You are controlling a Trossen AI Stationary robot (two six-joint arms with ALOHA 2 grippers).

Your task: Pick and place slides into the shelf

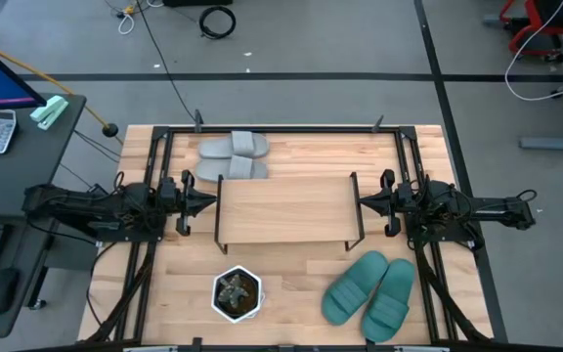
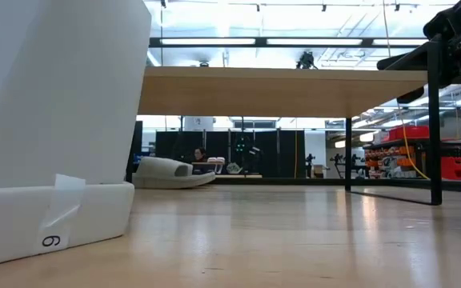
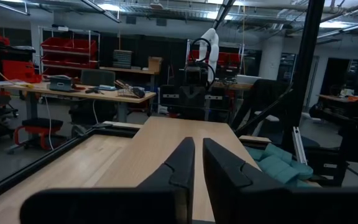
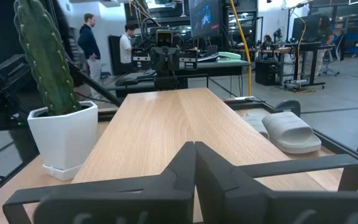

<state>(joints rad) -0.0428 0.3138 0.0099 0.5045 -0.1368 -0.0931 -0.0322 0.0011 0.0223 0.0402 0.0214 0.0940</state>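
While both dark grippers, left and right, flanked the wooden-topped, black-legged shelf closed and empty, 2 grey rubber slides and 2 teal rubber slides lay untouched on the table, apparently awaiting pickup.

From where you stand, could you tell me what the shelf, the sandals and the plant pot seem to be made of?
The shelf: a light wooden board, visible grain, matt, on thin black legs, probably metal.
The green sandals and the grey sandals: smooth one-piece moulding, matt, likely rubber or foam.
The plant pot: white, faceted, slightly glossy; plastic or glazed ceramic, I cannot tell which.
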